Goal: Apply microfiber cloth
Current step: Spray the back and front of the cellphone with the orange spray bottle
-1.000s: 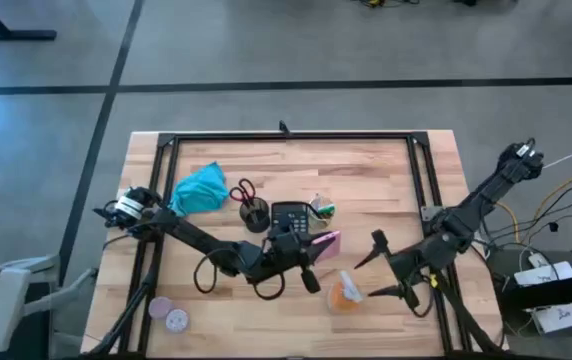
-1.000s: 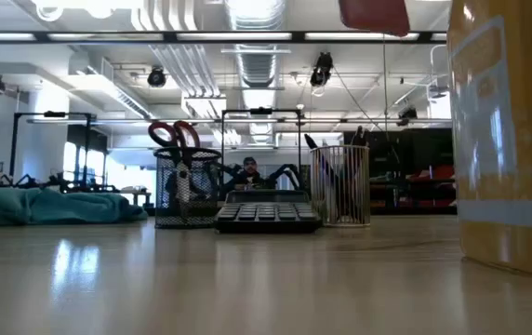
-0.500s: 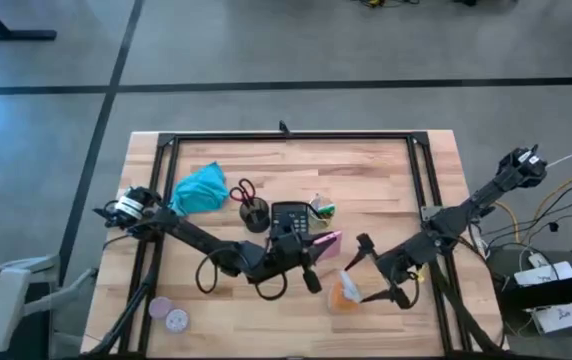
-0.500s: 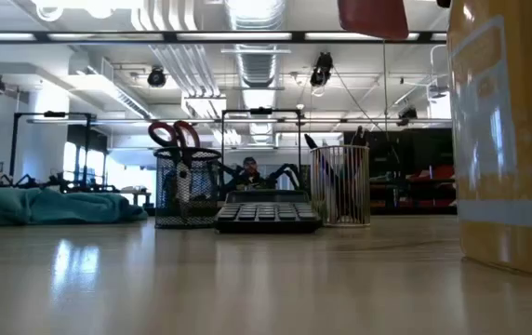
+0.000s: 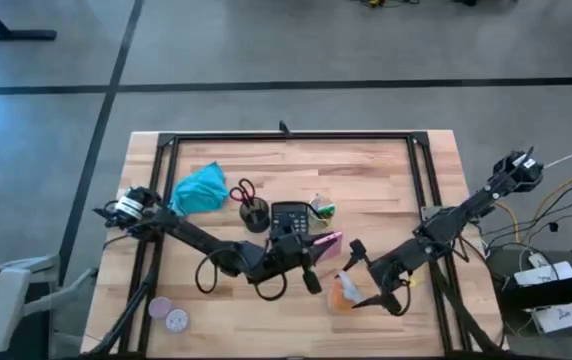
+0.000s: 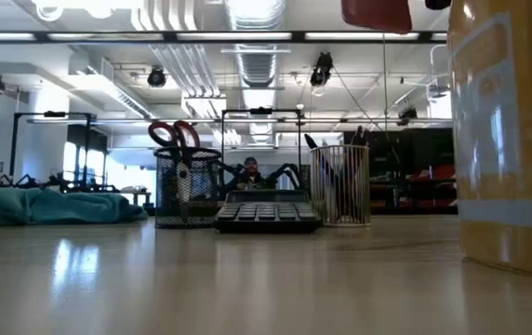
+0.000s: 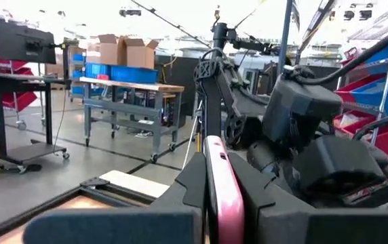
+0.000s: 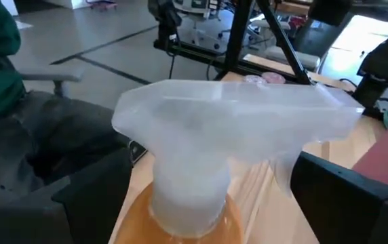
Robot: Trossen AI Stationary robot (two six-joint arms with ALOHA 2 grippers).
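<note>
- The right gripper (image 5: 358, 272) has moved in from the right side of the tabletop (image 5: 386, 180) over the last second; its open fingers now sit either side of the orange spray bottle (image 5: 345, 291) near the front edge.
- In the right wrist view the bottle's white trigger head (image 8: 228, 115) fills the space between the two dark fingers (image 8: 346, 196), which are spread wide and not yet pressing on it.
- The left gripper (image 5: 318, 245) has not moved: it stays at the tabletop's middle, just in front of the black calculator (image 5: 288, 217), closed on a thin pink object (image 7: 220, 183) that stands upright between its fingers.
- The microfiber cloth (image 5: 199, 189) lies bunched and untouched toward the back-left corner, beside the scissors (image 5: 243, 190), well apart from both grippers.
- My reading: the arm in motion is heading for the bottle, not the cloth, so wiping looks some way off; neither gripper is free and near the cloth.
</note>
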